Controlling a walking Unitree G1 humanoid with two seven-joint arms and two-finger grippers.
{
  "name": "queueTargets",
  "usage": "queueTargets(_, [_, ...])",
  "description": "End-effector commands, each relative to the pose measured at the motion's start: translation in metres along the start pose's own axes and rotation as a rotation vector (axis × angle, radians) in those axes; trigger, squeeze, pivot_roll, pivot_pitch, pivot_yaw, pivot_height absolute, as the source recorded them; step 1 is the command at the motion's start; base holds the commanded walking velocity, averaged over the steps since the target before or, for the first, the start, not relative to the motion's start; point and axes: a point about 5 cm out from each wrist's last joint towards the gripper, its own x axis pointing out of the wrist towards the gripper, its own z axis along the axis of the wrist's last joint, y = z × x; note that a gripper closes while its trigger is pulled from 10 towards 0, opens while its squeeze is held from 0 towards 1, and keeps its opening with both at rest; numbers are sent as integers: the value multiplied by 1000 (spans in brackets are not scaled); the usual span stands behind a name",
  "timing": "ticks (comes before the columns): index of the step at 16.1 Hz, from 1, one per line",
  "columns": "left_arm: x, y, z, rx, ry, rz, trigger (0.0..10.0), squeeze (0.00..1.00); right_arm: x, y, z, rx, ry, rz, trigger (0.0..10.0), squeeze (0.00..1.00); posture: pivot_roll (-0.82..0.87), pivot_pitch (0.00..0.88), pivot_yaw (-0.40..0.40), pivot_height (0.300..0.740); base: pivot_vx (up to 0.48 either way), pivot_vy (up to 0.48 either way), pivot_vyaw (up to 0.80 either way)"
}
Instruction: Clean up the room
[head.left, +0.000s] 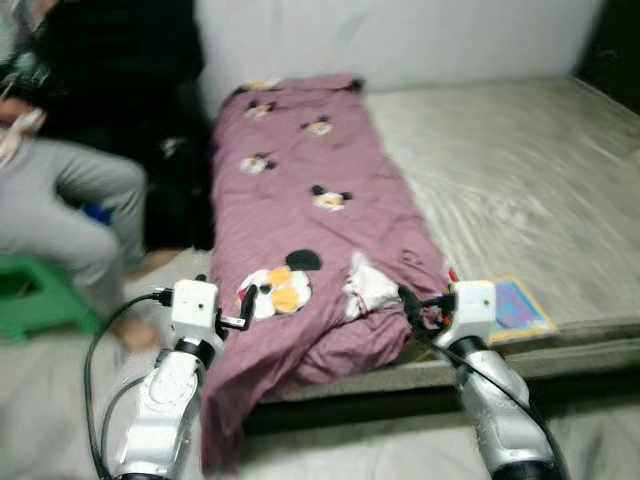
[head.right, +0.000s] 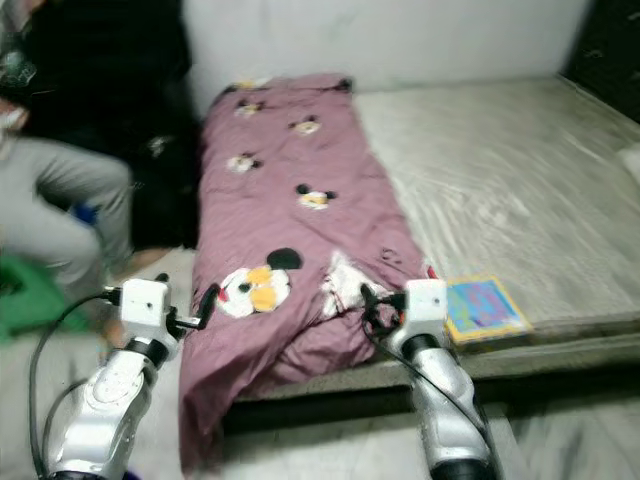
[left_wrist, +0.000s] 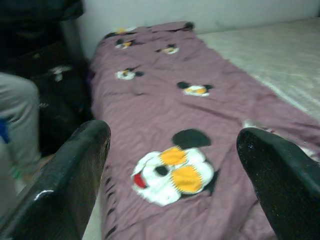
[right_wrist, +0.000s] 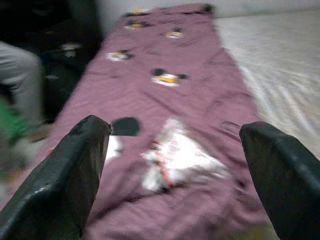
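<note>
Mauve blanket (head.left: 300, 210) with cartoon mouse prints lies lengthwise along the left strip of the bed (head.left: 520, 180), near end hanging over the bed edge toward the floor (head.left: 60, 400). Small white crumpled cloth (head.left: 368, 287) sits on the blanket near that edge. Colourful flat book (head.left: 515, 308) on the bare mattress at the front edge, just right of the blanket. Left end effector (head.left: 247, 302) is spread wide, hovering at the blanket's left side by the big mouse patch (left_wrist: 172, 175), not touching. Right end effector (head.left: 412, 303) is also spread wide, just beside the white cloth, nothing between the fingers. Person in grey trousers (head.left: 70, 200) sits at left on a green stool (head.left: 35, 295). Frames are a bit blurred.
</note>
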Motion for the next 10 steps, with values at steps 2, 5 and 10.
queueTargets(2, [0, -2, 6, -15, -39, -30, 10000, 0, -8, 9, 4, -25, -22, 60, 10000, 0, -11, 0, 0, 740, 0, 0, 0])
queueTargets(5, [-2, -6, 6, -25, -31, -42, 10000, 0, -12, 13, 1, -105, -17, 48, 10000, 0, -10, 0, 4, 740, 0, 0, 267])
queueTargets(10, [3, -14, 5, -48, -25, -93, 10000, 0, -11, 7, -2, -46, 0, 6, 10000, 0, -23, 0, 9, 740, 0, 0, 423])
